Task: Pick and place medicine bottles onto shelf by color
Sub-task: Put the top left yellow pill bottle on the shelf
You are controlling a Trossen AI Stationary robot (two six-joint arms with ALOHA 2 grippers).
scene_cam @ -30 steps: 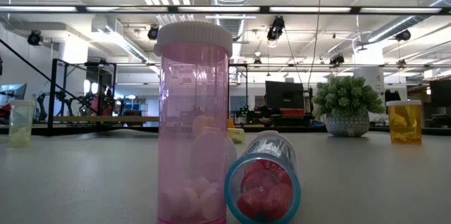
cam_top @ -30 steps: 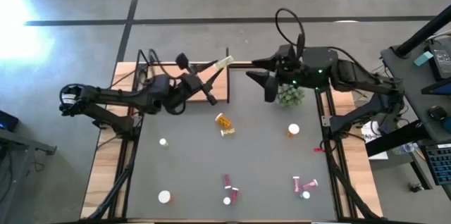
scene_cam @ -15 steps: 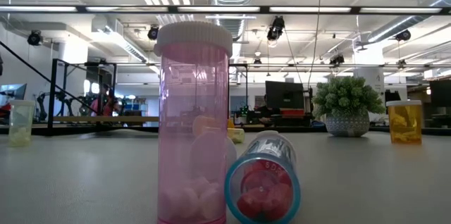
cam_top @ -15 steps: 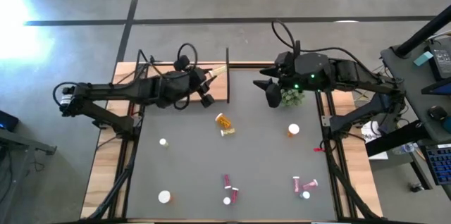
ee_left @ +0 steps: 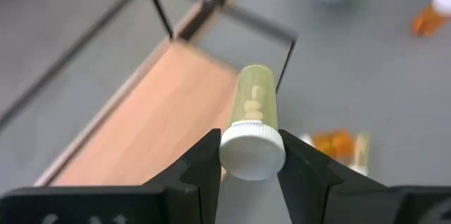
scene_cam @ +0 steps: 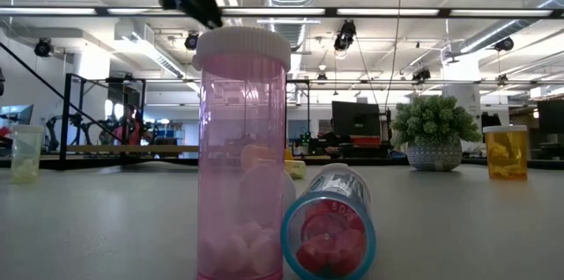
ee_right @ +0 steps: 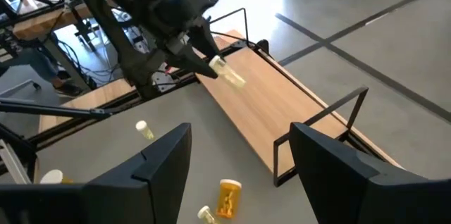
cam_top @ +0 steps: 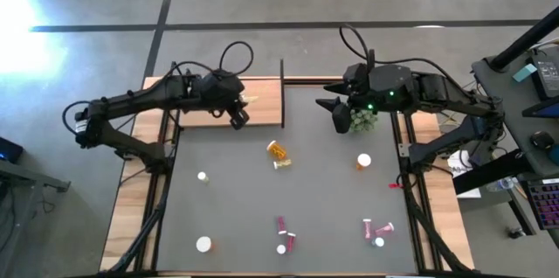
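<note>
Now the left gripper [ee_left: 248,159] hangs over the shelf [ee_left: 151,122], jaws pinching a yellowish bottle [ee_left: 254,127] by its cap. Seemingly idle, the right gripper [ee_right: 239,164] waits by the plant [cam_top: 362,119], jaws spread.

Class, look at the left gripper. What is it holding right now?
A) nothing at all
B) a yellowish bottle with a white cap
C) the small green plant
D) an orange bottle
B: the left gripper is shut on the yellowish bottle, gripping it at its white cap above the shelf.
</note>
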